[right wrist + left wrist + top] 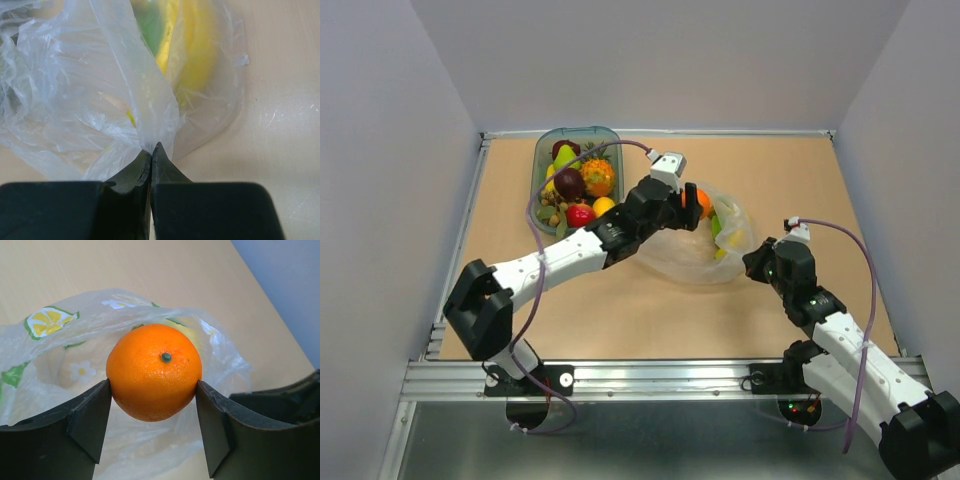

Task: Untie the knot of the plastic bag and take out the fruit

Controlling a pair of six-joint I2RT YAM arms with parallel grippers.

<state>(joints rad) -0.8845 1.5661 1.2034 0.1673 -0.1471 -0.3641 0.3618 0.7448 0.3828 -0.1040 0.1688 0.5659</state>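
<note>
The clear plastic bag (695, 255) lies open on the table's middle right, with no knot visible. My left gripper (692, 208) is shut on a round orange (154, 371) and holds it over the bag (60, 360); the orange also shows in the top view (703, 202). My right gripper (752, 262) is shut on a fold of the bag's plastic (150, 115) at its right edge. A yellow banana (195, 45) and a green piece (152, 25) lie inside the bag, also seen from above (728, 232).
A green-tinted tray (542, 152) at the back left holds several toy fruits, among them an orange pineapple (597, 177) and a red apple (580, 214). Bare table lies right of the bag and in front of it.
</note>
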